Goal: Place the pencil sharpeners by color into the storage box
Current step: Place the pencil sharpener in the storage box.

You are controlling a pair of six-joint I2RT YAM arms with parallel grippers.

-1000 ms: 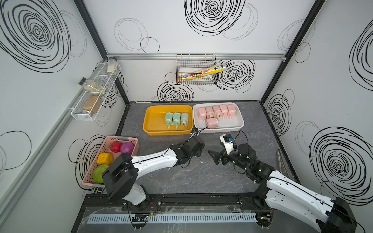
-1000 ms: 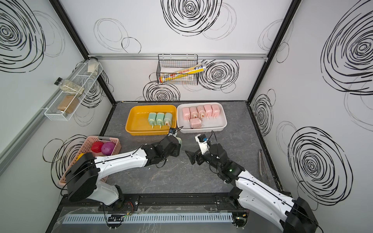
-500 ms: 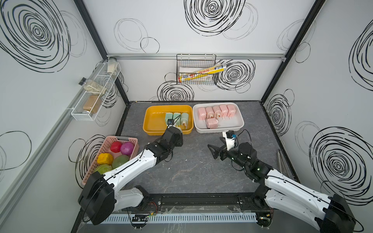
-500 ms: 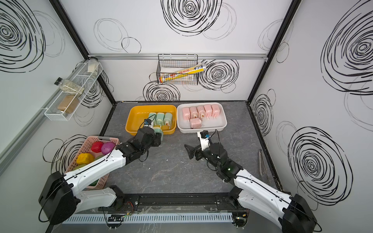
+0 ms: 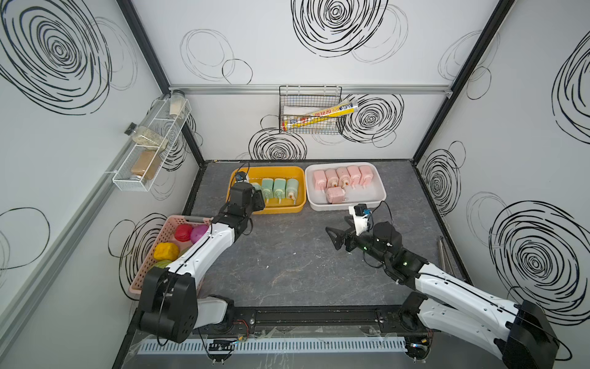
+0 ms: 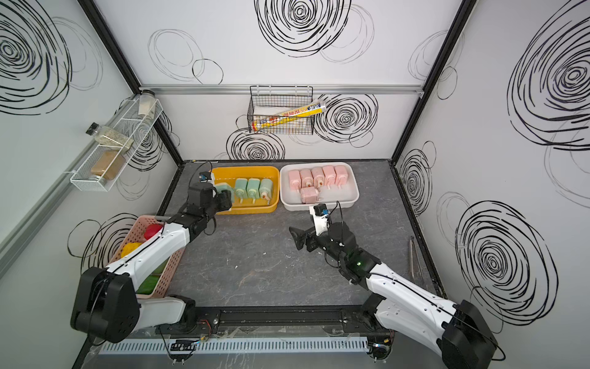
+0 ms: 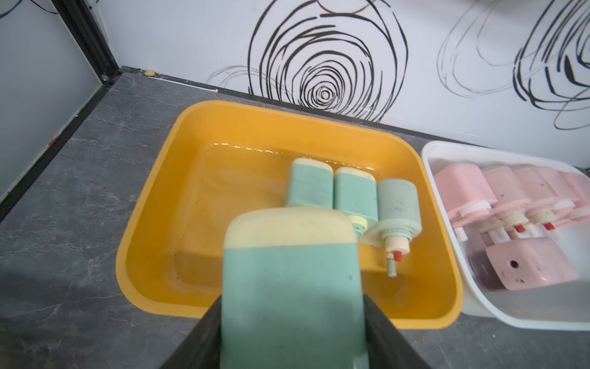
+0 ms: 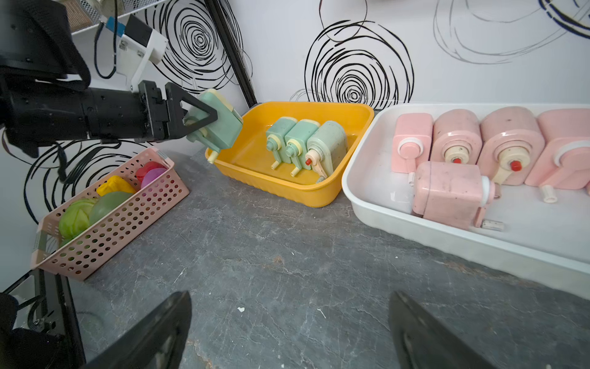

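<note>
My left gripper (image 5: 257, 198) is shut on a mint green pencil sharpener (image 7: 292, 281) with a cream end, and holds it above the front left rim of the yellow storage box (image 5: 268, 209). In the right wrist view the held sharpener (image 8: 220, 124) hangs tilted over that rim. Three green sharpeners (image 5: 279, 188) stand in a row inside the yellow box. Several pink sharpeners (image 5: 343, 175) fill the white box (image 5: 348, 206), with one lying on its side (image 8: 447, 191) in front of them. My right gripper (image 5: 333, 238) stands open over bare table, with nothing between its fingers.
A pink perforated basket (image 5: 188, 219) of toy fruits sits at the left, under my left arm. Thin metal tongs (image 5: 445, 255) lie along the right edge. A wire basket (image 5: 311, 111) hangs on the back wall and a wire shelf (image 5: 150, 150) on the left wall.
My left gripper has carried the green sharpener from near the white box leftward and back to the yellow box's front left rim. The right gripper has shifted slightly and stays open.
</note>
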